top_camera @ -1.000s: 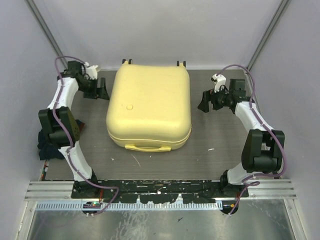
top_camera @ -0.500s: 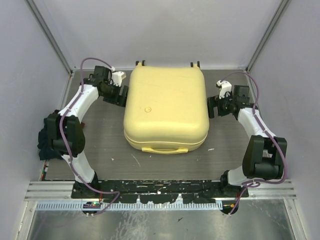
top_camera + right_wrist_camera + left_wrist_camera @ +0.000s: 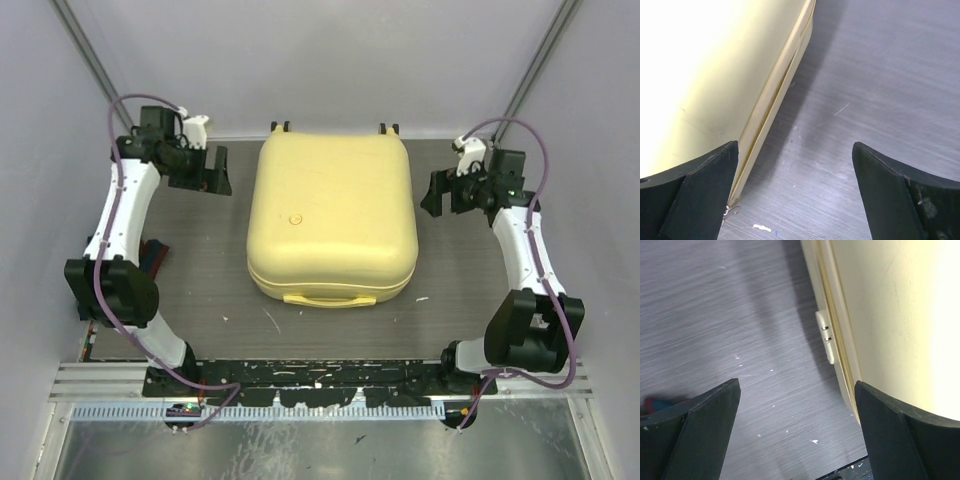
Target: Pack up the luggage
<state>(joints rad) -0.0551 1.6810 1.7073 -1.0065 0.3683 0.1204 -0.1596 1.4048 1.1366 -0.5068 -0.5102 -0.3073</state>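
Robot lab cell: bare grey walls (image 3: 320, 60), aluminium base rail (image 3: 100, 380), scuffed tabletop (image 3: 220, 290).

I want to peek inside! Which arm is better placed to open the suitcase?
Probably the right. The open right gripper faces a dark gap in the suitcase seam, a place to lift. The open left gripper faces a hinge-like tab.

Luggage (image 3: 332, 215) on table (image 3: 200, 290) centre; left pincer (image 3: 214, 172) near its left side, right pincer (image 3: 436, 193) near right

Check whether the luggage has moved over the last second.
Yes. The luggage slid rightward across the table, toward the right arm's base, then stopped.
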